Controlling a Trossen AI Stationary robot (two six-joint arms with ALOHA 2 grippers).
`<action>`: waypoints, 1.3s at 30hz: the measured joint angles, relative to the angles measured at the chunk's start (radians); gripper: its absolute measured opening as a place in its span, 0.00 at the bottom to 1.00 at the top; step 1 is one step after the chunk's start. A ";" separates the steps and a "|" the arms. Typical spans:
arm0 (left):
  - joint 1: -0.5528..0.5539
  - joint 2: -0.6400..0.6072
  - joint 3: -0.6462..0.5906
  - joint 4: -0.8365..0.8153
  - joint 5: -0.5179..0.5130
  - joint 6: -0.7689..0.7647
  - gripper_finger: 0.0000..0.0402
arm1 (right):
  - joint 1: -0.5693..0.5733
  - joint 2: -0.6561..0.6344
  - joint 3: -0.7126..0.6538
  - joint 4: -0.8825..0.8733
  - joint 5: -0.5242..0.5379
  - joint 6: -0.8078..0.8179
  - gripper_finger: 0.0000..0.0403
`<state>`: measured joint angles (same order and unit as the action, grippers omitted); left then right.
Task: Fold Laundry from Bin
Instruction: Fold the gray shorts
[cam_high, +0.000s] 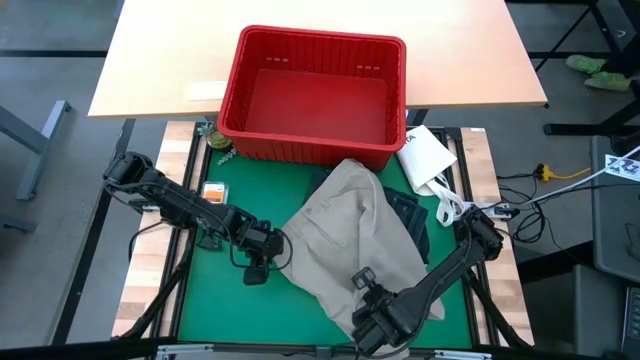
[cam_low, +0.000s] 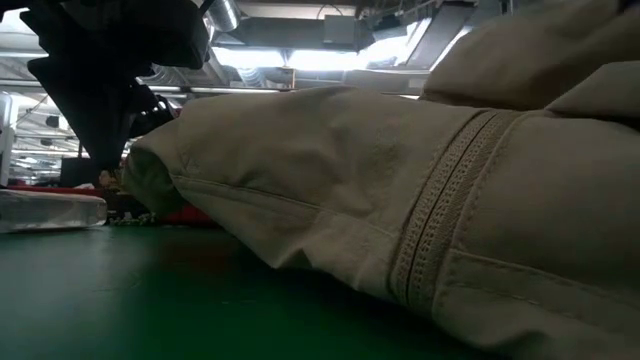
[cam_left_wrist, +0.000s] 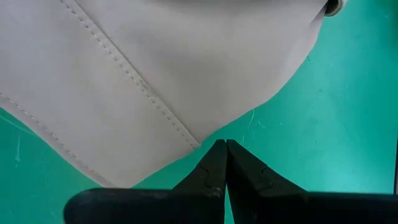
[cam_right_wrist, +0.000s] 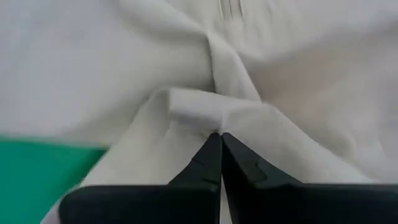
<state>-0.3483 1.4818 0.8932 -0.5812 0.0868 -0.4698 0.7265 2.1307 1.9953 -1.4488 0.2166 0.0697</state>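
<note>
The left arm reaches in from the table's left edge, elbow bent, toward the table's middle; the left tool (cam_high: 257, 270) has its fingers pressed together, holding nothing. The right arm angles in from the right edge toward the front edge; the right tool (cam_right_wrist: 220, 134) is clamped tight on a pinched fold of tan trousers (cam_right_wrist: 205, 106).

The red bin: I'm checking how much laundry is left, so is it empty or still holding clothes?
Empty. The high view shows the red bin with a bare floor; the khaki trousers lie outside it on the green mat.
</note>
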 joint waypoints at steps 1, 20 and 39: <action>0.000 0.000 0.000 0.000 0.000 0.000 0.00 | 0.007 0.000 0.035 -0.054 -0.004 0.016 0.02; 0.000 0.000 0.000 0.025 0.000 0.000 0.00 | 0.160 -0.027 0.043 -0.120 -0.371 0.600 0.01; 0.033 -0.060 0.105 0.267 0.000 0.211 0.00 | 0.191 -0.027 -0.007 -0.122 -0.419 0.666 0.02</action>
<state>-0.3154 1.4220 0.9978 -0.3144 0.0870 -0.2586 0.9178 2.1036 1.9881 -1.5703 -0.2024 0.7362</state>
